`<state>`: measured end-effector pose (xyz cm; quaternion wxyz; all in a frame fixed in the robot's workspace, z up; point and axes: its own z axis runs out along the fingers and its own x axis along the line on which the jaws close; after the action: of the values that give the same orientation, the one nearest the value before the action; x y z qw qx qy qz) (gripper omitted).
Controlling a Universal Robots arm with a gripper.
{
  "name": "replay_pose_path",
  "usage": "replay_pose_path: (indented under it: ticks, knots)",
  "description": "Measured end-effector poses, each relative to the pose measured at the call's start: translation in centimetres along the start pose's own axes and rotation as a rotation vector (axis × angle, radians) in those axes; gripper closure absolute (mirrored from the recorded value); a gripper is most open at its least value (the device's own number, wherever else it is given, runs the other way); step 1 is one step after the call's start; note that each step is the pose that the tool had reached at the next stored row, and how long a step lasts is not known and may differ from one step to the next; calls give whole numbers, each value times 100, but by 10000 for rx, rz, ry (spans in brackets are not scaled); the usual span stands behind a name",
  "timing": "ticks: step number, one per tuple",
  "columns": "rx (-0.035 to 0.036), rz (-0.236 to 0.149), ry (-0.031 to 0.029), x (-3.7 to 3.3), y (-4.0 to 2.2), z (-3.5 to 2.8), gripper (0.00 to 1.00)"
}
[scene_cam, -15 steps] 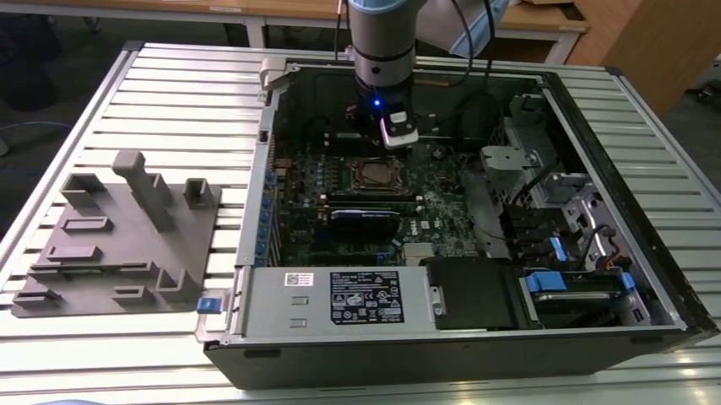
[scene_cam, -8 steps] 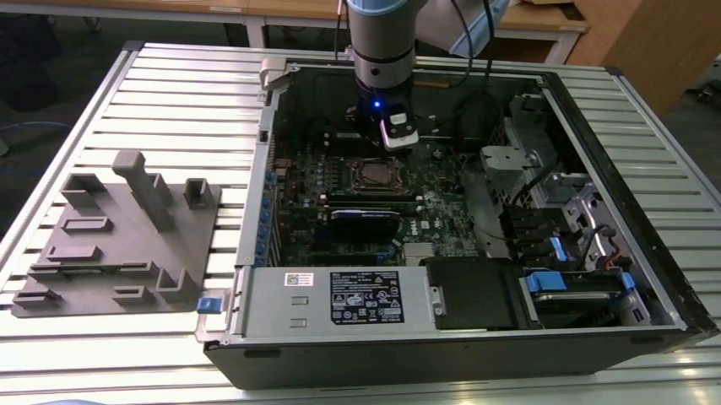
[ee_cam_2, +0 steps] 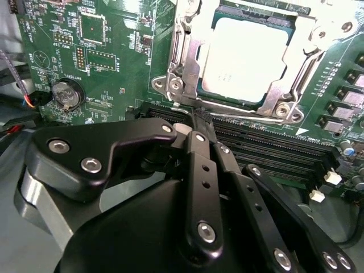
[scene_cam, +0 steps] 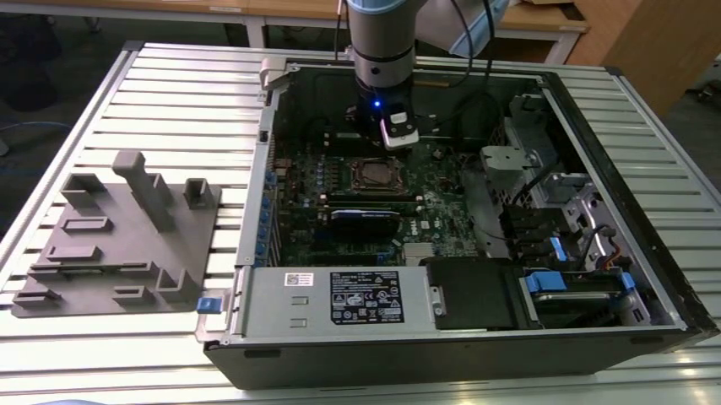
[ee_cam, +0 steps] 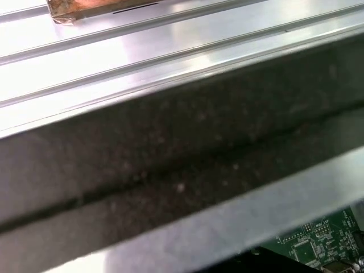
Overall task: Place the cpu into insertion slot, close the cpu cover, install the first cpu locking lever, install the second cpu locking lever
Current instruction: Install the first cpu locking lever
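The cpu (ee_cam_2: pixel 242 57), with its pale silver top, lies flat in the insertion slot (scene_cam: pixel 372 175) on the green board. The silvery cpu cover (ee_cam_2: pixel 185 65) is folded down around it, and the chip shows through its window. My gripper (ee_cam_2: pixel 200 120) is shut, its black fingertips pressed together with nothing visible between them. The tips sit right at the slot's edge, where a thin metal lever rod (ee_cam_2: pixel 250 118) runs along it. In the exterior view the gripper (scene_cam: pixel 394 139) hangs inside the open case just behind the slot.
Long black memory slots (ee_cam_2: pixel 267 151) lie beside the fingertips, and a coin cell (ee_cam_2: pixel 65 94) sits further off. A black card (scene_cam: pixel 363 221), a power supply box (scene_cam: pixel 338 295) and drive cages (scene_cam: pixel 563 211) share the case. A grey fixture (scene_cam: pixel 113 245) stands at the exterior view's left.
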<state>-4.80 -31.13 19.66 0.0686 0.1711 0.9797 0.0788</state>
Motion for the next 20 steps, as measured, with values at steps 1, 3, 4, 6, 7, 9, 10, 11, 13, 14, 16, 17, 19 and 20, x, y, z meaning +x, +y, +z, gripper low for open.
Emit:
replay_pose_path:
  ticks: [1,3,4,6,7,9,10,11,13,14,16,17,19,20]
  knots:
    - [7,-2,-2,-1,2,-8,89]
    - [12,-3,-6,-2,3,-13,89]
    - [12,-3,-6,-2,3,-13,89]
    - [14,-3,-6,-2,3,-14,89]
    - [14,-3,-6,-2,3,-14,89]
    - [15,-3,-6,-2,3,-14,89]
    - [15,-3,-6,-1,3,-14,89]
    - [13,-2,-9,0,2,-14,89]
    - [-27,-1,-20,1,2,-13,89]
    - [-30,-1,-24,1,2,-13,89]
    - [-31,-2,-30,1,2,-12,89]
    - [-31,-3,-30,1,2,-12,89]
    - [-22,-4,-34,0,3,-16,89]
    - [-18,-5,-34,0,3,-20,89]
